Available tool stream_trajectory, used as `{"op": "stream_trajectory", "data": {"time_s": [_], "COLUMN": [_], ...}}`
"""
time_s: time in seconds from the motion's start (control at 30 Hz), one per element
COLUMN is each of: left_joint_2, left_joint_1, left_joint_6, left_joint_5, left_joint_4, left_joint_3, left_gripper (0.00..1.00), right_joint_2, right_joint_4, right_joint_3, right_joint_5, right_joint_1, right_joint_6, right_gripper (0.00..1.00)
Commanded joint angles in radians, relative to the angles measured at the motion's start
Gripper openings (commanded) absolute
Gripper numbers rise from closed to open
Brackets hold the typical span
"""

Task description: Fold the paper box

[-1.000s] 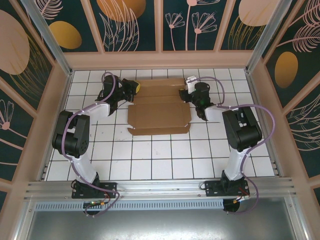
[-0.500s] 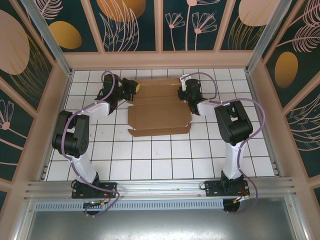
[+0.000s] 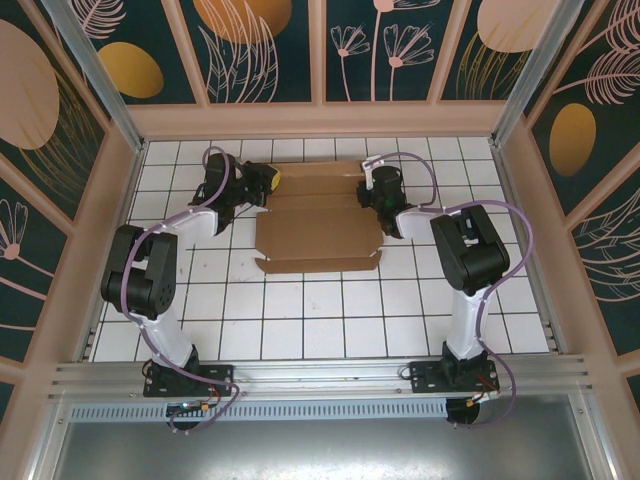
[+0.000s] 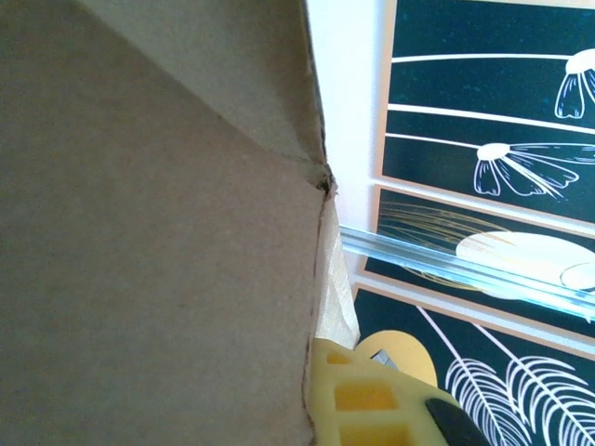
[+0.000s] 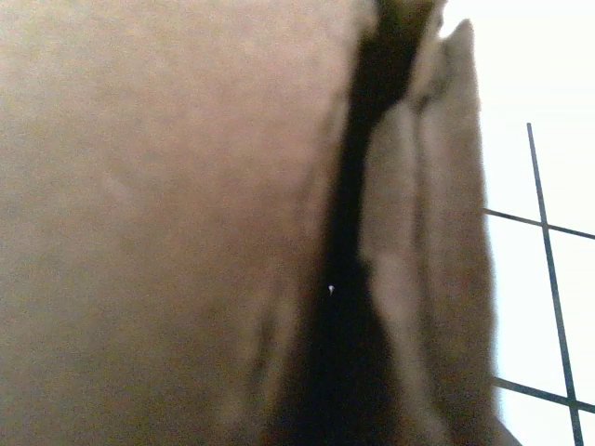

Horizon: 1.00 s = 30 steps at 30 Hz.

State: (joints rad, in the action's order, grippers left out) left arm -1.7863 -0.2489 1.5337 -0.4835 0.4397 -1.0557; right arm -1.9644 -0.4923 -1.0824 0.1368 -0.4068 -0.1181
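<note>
The paper box (image 3: 318, 235) is a brown cardboard blank partly folded, its far part raised off the white tiled floor, with creased panels and flaps. My left gripper (image 3: 268, 180) sits at the left end of its far panel. In the left wrist view the cardboard (image 4: 158, 242) runs tight along a yellow finger (image 4: 372, 400), and the gripper is shut on that edge. My right gripper (image 3: 366, 192) is at the right end of the same panel. The right wrist view is blurred cardboard (image 5: 167, 204) with a dark fold; its fingers are hidden.
The tiled floor (image 3: 300, 320) is walled by peach frames and dark patterned panels (image 3: 260, 50) at the back and sides. Both arm bases stand on the metal rail (image 3: 320, 375) at the near edge. The arms' elbows flank the box.
The right arm has swung in and its gripper has settled onto the box's right edge. The left gripper has stayed at the left edge, its arm shifting slightly.
</note>
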Motion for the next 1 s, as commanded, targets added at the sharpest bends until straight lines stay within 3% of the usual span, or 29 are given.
{"op": "stream_trajectory", "data": {"time_s": [0.0,0.23,0.4,0.67,0.97], "left_joint_2": [0.01,-0.031,-0.044,-0.067,0.133], "left_joint_1": [-0.009,-0.013,-0.018,-0.019,0.039], "left_joint_6": [0.023,0.018,0.015,0.008,-0.177], "left_joint_5": [-0.059,-0.094,-0.098,-0.155,-0.177], "left_joint_4": [0.043,0.027,0.072,0.199,0.087], "left_joint_3": [0.033,0.008,0.024,0.052,0.179], "left_gripper": [0.09,0.09,0.15,0.47,0.65], "right_joint_2": [0.02,0.012,0.037,0.031,0.045], "right_joint_4": [-0.024,-0.019,-0.029,0.02,0.036], "right_joint_3": [0.007,0.02,0.067,0.05,0.059], "right_joint_5": [-0.02,-0.009,0.004,0.031,0.046], "right_joint_1": [0.003,-0.004,-0.003,0.004,0.01], "right_joint_6": [0.015,0.077,0.103,0.118,0.13], "right_gripper": [0.14,0.1,0.08,0.07,0.07]}}
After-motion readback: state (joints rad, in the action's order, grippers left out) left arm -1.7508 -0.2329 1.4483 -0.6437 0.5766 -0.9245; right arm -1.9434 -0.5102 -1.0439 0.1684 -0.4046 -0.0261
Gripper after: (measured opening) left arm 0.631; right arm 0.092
